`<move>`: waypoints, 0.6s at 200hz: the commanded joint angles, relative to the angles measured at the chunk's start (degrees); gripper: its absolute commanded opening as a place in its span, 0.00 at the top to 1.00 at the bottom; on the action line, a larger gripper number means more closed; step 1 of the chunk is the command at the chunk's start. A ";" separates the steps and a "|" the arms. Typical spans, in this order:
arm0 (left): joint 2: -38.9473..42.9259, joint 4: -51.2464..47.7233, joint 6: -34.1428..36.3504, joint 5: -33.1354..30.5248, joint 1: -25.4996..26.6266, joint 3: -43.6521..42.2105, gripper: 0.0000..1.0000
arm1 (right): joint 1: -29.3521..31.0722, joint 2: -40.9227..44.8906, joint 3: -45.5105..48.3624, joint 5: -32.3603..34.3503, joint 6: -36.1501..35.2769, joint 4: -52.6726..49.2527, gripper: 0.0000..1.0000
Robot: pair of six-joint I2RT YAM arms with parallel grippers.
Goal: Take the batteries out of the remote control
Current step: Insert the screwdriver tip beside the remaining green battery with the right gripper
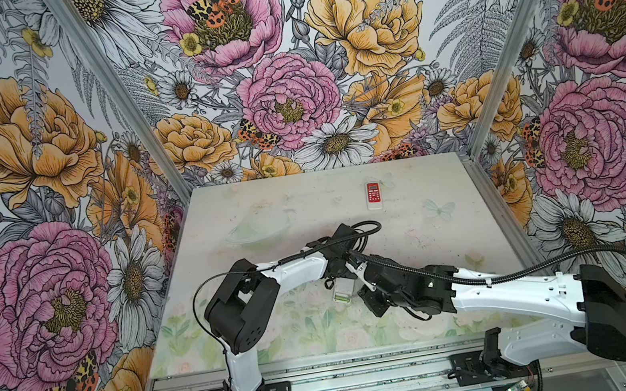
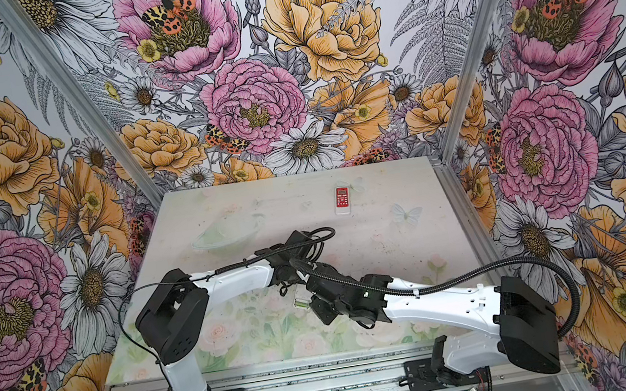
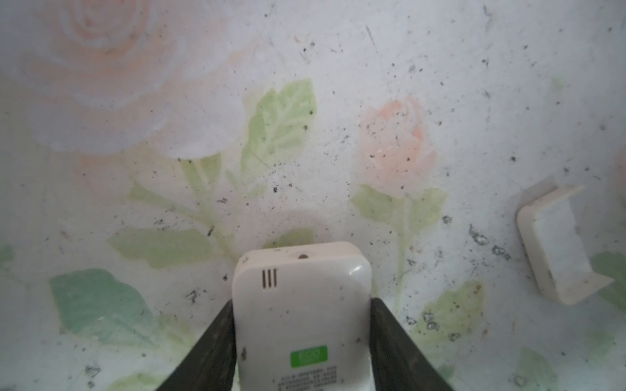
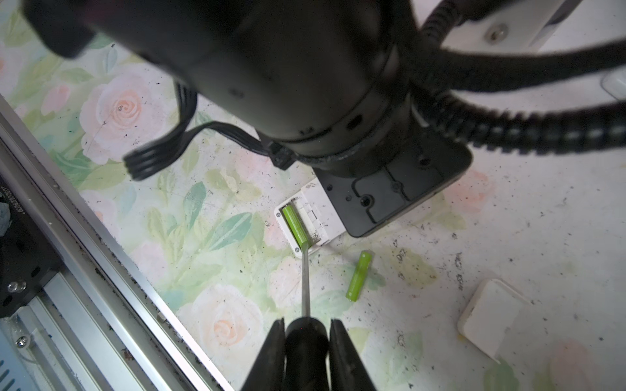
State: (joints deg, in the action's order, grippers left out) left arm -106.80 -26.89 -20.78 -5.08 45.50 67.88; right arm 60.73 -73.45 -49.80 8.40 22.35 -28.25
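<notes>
Two light green batteries: one seated battery (image 4: 294, 226) in a compartment, one loose battery (image 4: 359, 276) on the counter (image 4: 508, 220). Two remotes: a white remote (image 3: 301, 321) and a red remote (image 1: 373, 195). One screwdriver (image 4: 306, 281). One detached battery cover (image 4: 491, 320). Two robot claws: the left claw (image 3: 302, 303) and the right claw (image 4: 307, 321).

At worktop (image 4: 508, 237) centre: remote (image 4: 315, 210), battery (image 4: 294, 225) in its compartment; second battery (image 4: 359, 276) just beside; cover (image 4: 491, 320) near; another remote (image 1: 373, 195) behind.

Bold floral wallpaper (image 1: 288, 95) covers the far, left and right walls around a pale table (image 1: 414, 240) printed with faded roses, seemingly flecked with dirt.
</notes>
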 commanded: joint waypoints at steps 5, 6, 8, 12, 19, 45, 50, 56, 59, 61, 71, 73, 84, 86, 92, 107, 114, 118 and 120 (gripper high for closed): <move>1.86 1.65 1.01 0.86 -0.56 1.37 0.89 | 0.20 1.58 -0.95 1.17 -0.89 -1.00 1.00; 1.86 1.66 1.01 0.86 -0.53 1.42 0.89 | 0.19 1.57 -0.93 1.13 -0.90 -1.01 1.00; 1.86 1.60 1.00 0.82 -0.50 1.41 0.89 | 0.18 1.63 -0.98 1.10 -0.90 -1.01 1.00; 1.82 1.58 1.04 0.85 -0.50 1.38 0.89 | 0.19 1.65 -1.00 1.11 -0.90 -1.06 1.00; 1.69 1.59 0.99 0.86 -0.51 1.40 0.89 | 0.18 1.80 -0.96 1.18 -0.79 -1.10 1.00; 1.60 1.63 0.99 0.91 -0.51 1.66 0.89 | 0.23 1.09 -0.97 0.89 -1.01 -1.11 1.00; 1.51 1.59 1.02 0.93 -0.52 1.75 0.89 | 0.18 0.98 -1.07 0.86 -0.98 -1.13 1.00; 1.51 1.61 0.93 0.95 -0.49 1.90 0.89 | 0.18 0.81 -1.03 0.98 -0.91 -1.11 1.00; 1.53 1.65 0.99 1.02 -0.51 1.88 0.89 | 0.13 0.66 -1.06 1.00 -0.75 -1.09 1.00; 1.54 1.62 0.91 1.03 -0.50 1.90 0.89 | 0.17 0.61 -1.04 1.00 -0.73 -1.04 1.00; 1.52 1.67 0.86 1.04 -0.47 1.96 0.89 | 0.18 0.28 -1.21 0.98 -0.89 -1.09 1.00; 1.51 1.74 0.83 1.10 -0.53 1.92 0.89 | 0.20 0.25 -1.25 1.00 -0.94 -1.10 1.00; 1.41 1.75 0.91 1.12 -0.49 2.00 0.89 | 0.22 -0.14 -1.33 1.01 -1.07 -1.11 1.00; 1.42 1.76 0.84 1.12 -0.49 2.00 0.89 | 0.19 -0.19 -1.35 1.00 -1.14 -1.15 1.00; 1.41 1.73 0.84 1.13 -0.47 2.06 0.89 | 0.11 -0.41 -1.55 0.95 -1.18 -1.11 1.00; 1.36 1.77 0.65 1.28 -0.41 2.06 0.89 | 0.18 -0.93 -1.74 0.78 -1.32 -1.02 1.00; 1.30 1.76 0.61 1.43 -0.41 2.04 0.89 | 0.18 -1.28 -1.92 0.57 -1.34 -0.87 1.00; 1.26 1.76 0.53 1.48 -0.35 2.03 0.89 | 0.18 -1.58 -1.96 0.41 -1.45 -0.79 1.00; 1.32 1.80 0.49 1.48 -0.33 2.01 0.89 | 0.18 -1.71 -1.97 0.30 -1.46 -0.70 1.00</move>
State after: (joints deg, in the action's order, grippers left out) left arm -106.80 -26.89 -20.73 -5.04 45.52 68.34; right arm 60.73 -73.45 -49.91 8.38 21.71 -29.32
